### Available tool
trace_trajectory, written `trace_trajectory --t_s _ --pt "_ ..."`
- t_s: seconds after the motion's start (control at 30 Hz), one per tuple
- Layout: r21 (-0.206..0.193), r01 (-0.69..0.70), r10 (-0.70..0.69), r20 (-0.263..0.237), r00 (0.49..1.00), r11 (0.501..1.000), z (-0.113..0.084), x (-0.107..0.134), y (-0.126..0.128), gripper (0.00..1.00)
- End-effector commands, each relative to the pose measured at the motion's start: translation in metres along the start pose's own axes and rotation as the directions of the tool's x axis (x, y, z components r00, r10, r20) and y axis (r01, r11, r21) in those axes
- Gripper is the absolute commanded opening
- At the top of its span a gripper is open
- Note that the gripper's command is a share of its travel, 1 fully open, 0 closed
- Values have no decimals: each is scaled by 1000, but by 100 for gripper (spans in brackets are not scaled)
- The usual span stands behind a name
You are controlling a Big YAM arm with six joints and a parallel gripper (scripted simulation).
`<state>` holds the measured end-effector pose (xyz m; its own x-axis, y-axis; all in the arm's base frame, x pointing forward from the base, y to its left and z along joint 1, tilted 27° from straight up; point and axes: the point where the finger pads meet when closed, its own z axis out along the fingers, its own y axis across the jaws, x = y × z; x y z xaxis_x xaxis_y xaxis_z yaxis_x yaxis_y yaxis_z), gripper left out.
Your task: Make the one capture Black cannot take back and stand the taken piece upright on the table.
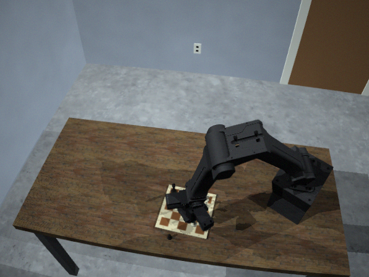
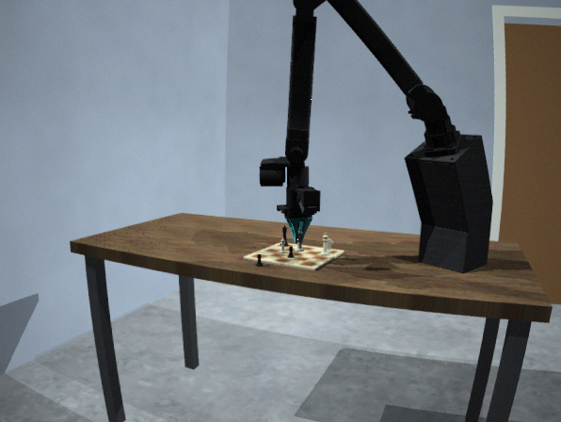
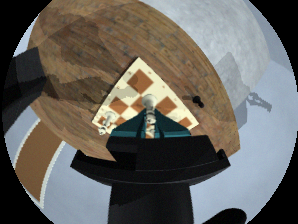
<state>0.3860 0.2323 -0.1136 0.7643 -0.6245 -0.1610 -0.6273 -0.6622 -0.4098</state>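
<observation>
Fingers: from where I'm standing, the teal fingers of the gripper (image 1: 192, 219) (image 2: 298, 238) (image 3: 150, 125) are nearly together, pinching a white piece between them.
Piece in the grip: the white chess piece (image 2: 300, 244) (image 3: 149, 102) points base down over the board (image 1: 164, 221) (image 2: 312, 267) (image 3: 138, 66); whether its base touches, I can't tell.
Black pawn on the board: the dark pawn (image 2: 291, 251) stands upright, near the gripped piece.
Tall black piece: this one (image 1: 173, 187) (image 2: 284, 235) is upright toward the far side.
Other white pieces: a smaller white one (image 2: 282, 245) stands near the tall black piece; a pale group (image 2: 327, 242) (image 3: 108, 119) sits together at the side nearer the arm's base.
Piece off the board: a black pawn (image 1: 169, 237) (image 2: 259, 260) (image 3: 198, 101) is upright on the wooden table (image 1: 93, 198) (image 2: 376, 287) (image 3: 75, 55), just beside the board.
Writing: small marks line the board's edge, too blurred to read.
</observation>
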Motion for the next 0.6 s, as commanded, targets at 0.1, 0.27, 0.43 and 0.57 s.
trace_trajectory --t_s 0.1,0.27,0.43,0.57 --pt "32 3 -2 -8 1000 999 20 0 -17 0" --pt "65 15 -13 -19 1000 998 17 1 -32 0" --pt "59 5 -4 -19 1000 998 20 4 -27 0" --pt "37 -3 3 -11 1000 999 21 1 -20 0"
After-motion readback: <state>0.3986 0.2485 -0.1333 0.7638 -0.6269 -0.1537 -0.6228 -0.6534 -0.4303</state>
